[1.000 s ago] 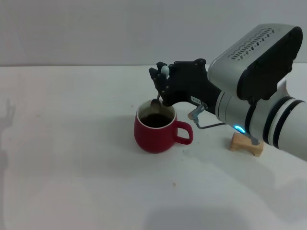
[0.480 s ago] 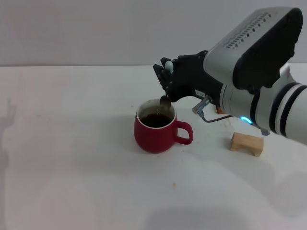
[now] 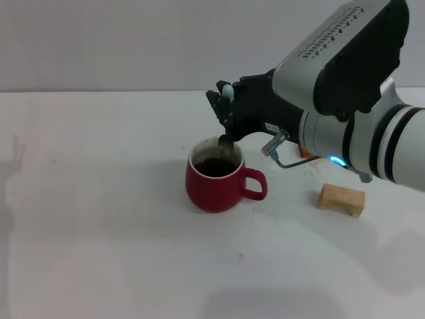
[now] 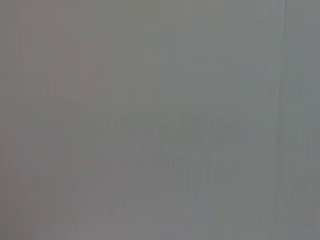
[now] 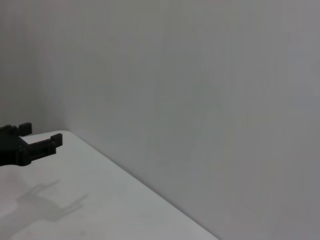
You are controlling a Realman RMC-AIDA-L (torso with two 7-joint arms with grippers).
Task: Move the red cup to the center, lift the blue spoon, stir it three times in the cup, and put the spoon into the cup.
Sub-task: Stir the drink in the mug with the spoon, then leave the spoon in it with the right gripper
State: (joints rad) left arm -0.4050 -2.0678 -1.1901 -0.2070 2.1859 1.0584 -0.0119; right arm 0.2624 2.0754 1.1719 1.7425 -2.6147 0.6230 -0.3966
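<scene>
The white tabletop [image 3: 99, 232] carries the red cup [image 3: 214, 183] near its middle, upright, handle toward my right, dark liquid inside. My right arm reaches in from the right, and my right claw [image 3: 226, 109] sits above the cup's far rim, closed on the blue spoon [image 3: 226, 126]. The spoon hangs nearly upright, pale handle tip above the fingers, metal bowl at the far rim just over the liquid. A pale wooden block [image 3: 341, 199] lies right of the cup, apart from it. My left claw [image 5: 25, 146] shows only in the right wrist view, fingers spread, over the tabletop.
</scene>
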